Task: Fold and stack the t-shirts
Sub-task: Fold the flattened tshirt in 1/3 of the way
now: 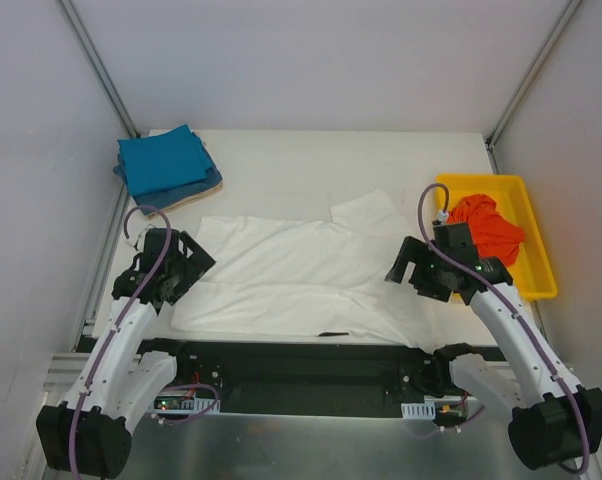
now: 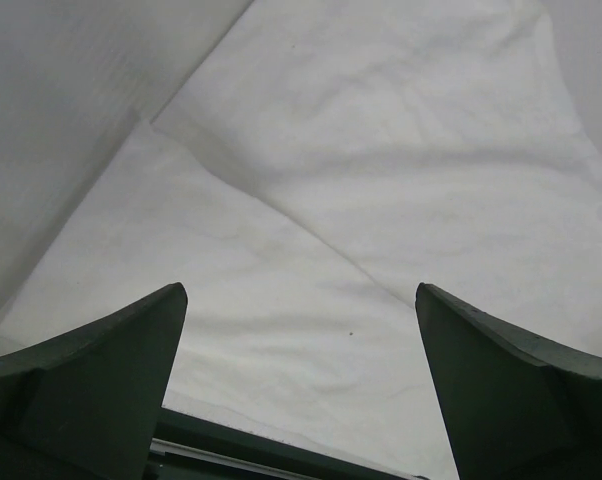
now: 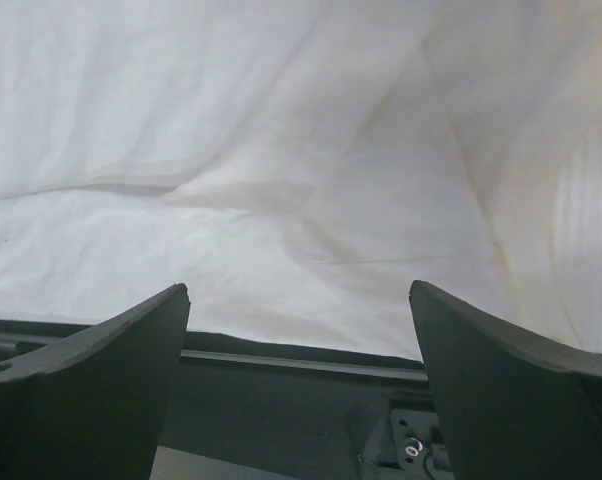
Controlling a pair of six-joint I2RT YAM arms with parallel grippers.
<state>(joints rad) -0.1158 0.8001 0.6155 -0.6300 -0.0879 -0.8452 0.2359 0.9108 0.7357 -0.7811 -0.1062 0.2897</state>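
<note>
A white t-shirt (image 1: 291,275) lies spread flat across the middle of the table; it fills the left wrist view (image 2: 381,180) and the right wrist view (image 3: 281,170). My left gripper (image 1: 188,262) is open and empty over its left edge. My right gripper (image 1: 409,268) is open and empty over its right edge. Folded teal-blue t-shirts (image 1: 163,160) are stacked at the back left, on a tan one (image 1: 210,184). An orange-red t-shirt (image 1: 489,227) lies crumpled in the yellow tray (image 1: 537,262).
The yellow tray stands at the right side of the table. The black front rail (image 1: 301,360) runs along the near edge, below the shirt's hem. White walls and metal frame posts (image 1: 99,65) enclose the table.
</note>
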